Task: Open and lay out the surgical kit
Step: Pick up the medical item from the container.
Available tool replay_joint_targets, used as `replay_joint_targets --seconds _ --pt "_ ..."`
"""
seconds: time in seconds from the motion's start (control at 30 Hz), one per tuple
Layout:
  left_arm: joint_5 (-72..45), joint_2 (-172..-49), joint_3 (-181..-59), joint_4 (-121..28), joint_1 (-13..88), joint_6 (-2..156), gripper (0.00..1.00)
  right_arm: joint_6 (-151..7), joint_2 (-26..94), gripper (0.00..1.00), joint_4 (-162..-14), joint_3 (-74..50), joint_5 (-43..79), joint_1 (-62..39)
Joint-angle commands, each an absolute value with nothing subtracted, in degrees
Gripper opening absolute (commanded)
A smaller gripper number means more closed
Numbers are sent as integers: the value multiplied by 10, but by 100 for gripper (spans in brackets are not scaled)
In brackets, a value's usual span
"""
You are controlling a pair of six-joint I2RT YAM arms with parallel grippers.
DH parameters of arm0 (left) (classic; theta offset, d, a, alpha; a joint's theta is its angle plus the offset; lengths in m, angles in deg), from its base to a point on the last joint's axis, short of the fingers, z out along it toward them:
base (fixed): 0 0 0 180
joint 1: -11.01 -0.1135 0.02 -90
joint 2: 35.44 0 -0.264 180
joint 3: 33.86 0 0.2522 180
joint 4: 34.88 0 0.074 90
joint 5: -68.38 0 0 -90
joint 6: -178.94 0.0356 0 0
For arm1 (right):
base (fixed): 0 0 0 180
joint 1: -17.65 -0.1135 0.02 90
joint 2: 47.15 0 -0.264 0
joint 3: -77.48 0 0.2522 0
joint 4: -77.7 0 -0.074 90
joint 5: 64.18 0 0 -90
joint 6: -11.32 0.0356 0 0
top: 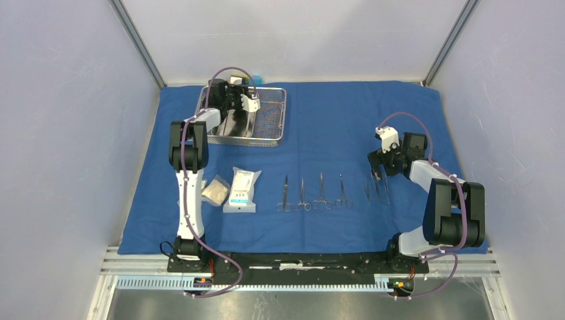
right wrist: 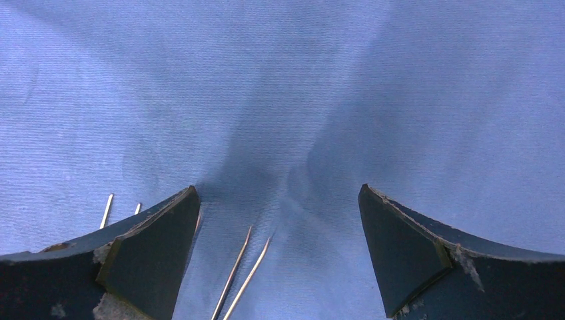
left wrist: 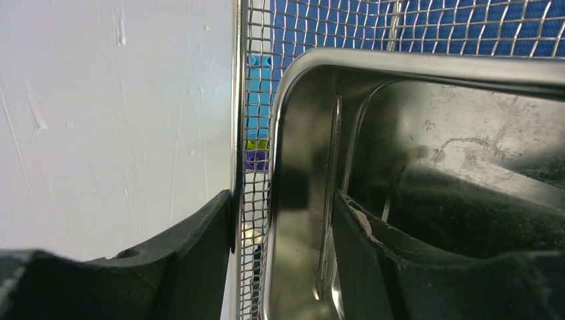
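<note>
Straddling two walls at once, your left gripper (left wrist: 281,200) has one finger outside the basket (left wrist: 253,133) mesh and the other inside the pan (left wrist: 433,67). Both the mesh and the pan's side wall stand between the jaws. They are about half wide. The outer finger lies against the mesh, but I cannot tell whether the inner one presses the pan wall, so do not count it as a grip.

The pan sits directly below that hand, in the left half of the basket, at the far left corner of the cloth (top: 333,120). Its long axis seems to run roughly near to far, across the basket's length, though the arm hides part of it. The left arm is much the nearer.

If you want the pan alone, the outer finger belongs in the narrow gap between mesh and pan. As placed, closing would likely pinch both together.

The pan is polished steel with rounded corners, a rolled rim, mirror-like walls and a scuffed floor, so expect it to be slippery.

Your right gripper (right wrist: 278,190) is wide and holds nothing. It hangs low over the cloth at the right end of the instruments (top: 322,193), well apart from the basket, with two thin steel tips (right wrist: 243,270) between its fingers. The packets (top: 242,190) lie near the left arm.
</note>
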State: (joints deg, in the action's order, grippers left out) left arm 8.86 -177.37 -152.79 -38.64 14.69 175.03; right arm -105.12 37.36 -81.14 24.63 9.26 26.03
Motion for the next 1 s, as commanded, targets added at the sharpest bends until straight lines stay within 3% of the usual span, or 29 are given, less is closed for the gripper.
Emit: replay_joint_targets --seconds 0.0,0.17,0.7,0.97 --pt "118 -1783 -1520 -417 147 1690 54 -1056 377 98 -818 229 86 264" --pt "129 -1783 -1532 -417 146 1663 52 -1056 377 97 -818 229 85 264" --pt "181 -1769 -1548 -414 135 1579 27 -1053 380 97 -817 228 83 265" --pt "178 -1763 -1531 -378 135 1572 22 -1053 383 98 -816 226 79 265"
